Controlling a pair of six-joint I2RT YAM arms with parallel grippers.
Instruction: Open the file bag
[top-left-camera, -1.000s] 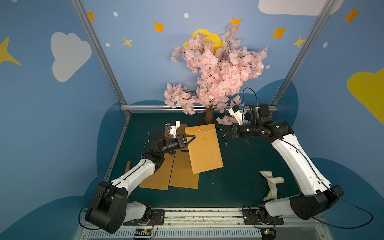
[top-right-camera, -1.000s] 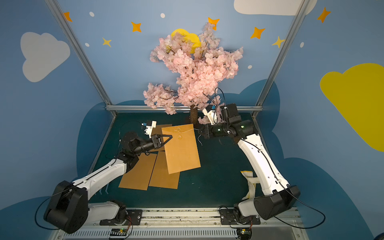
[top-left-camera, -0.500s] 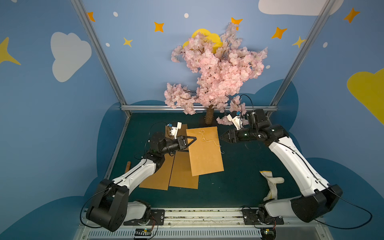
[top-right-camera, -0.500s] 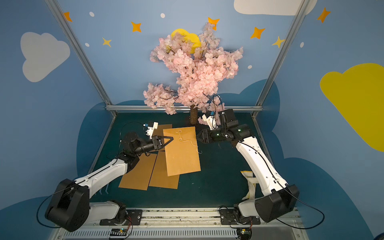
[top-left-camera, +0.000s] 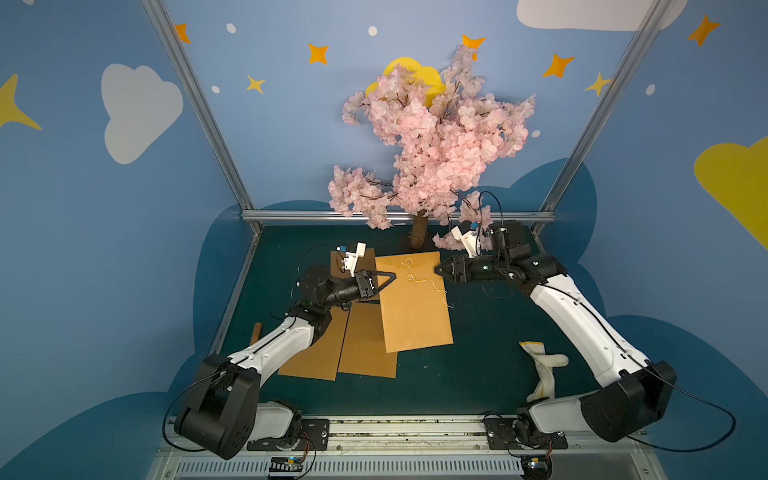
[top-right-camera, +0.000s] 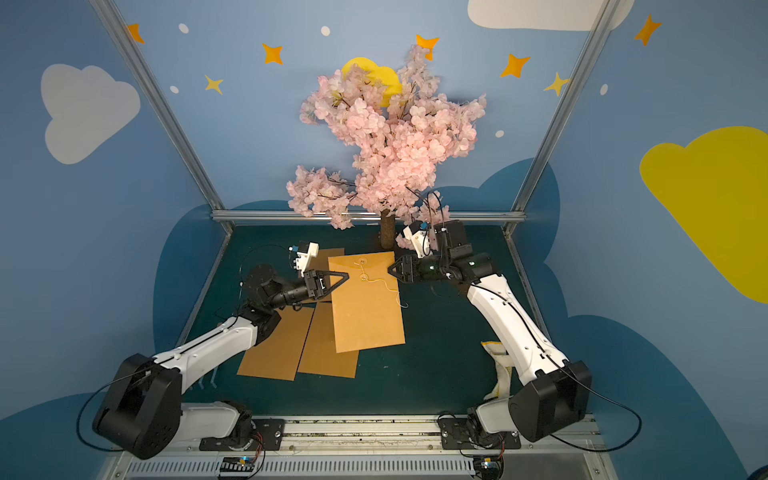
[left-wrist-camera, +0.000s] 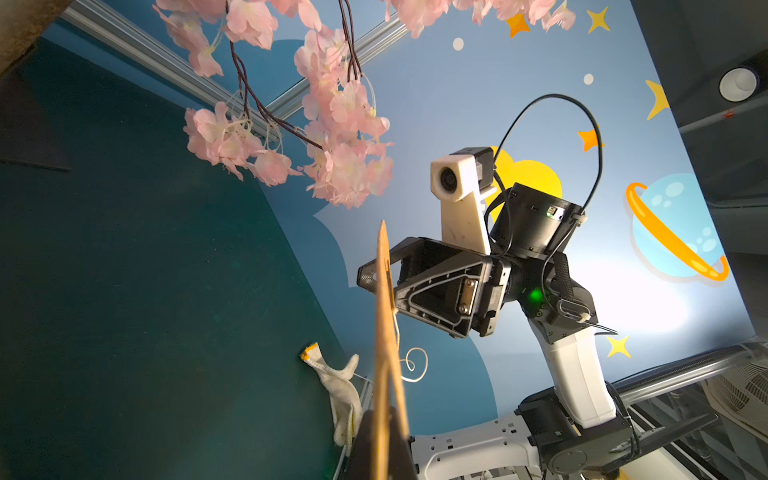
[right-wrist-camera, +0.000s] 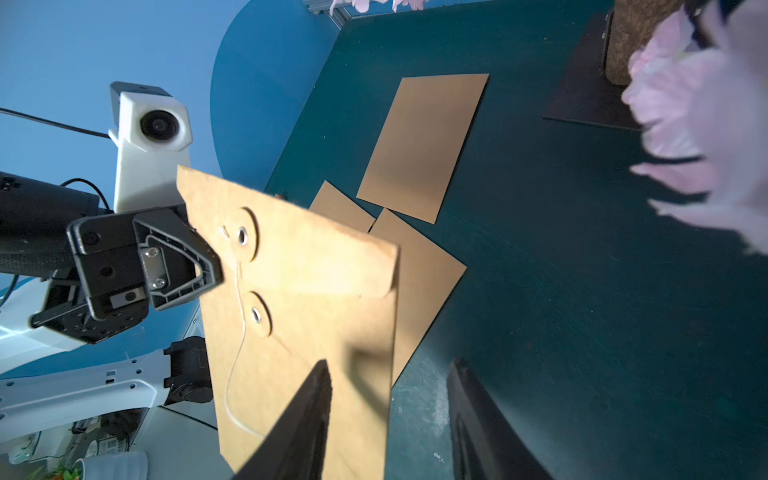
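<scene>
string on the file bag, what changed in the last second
The right claw opened, apparently dropping the string, and moved in so its jaws straddle the edge of the file bag; the string now lies slack. The left claw stays shut on the opposite edge; the loose brown sheets have not moved.

Tan file bag (top-left-camera: 415, 316), white string (top-left-camera: 437, 287), dark green table (top-left-camera: 478, 332).

I can't make out any writing, label, brand or number here. The file bag (top-left-camera: 415, 316) shows a plain brown face, the brown sheets (top-left-camera: 365, 353) on the bench (top-left-camera: 478, 353) are bare, and the walls (top-left-camera: 291, 145) carry only painted shapes.
</scene>
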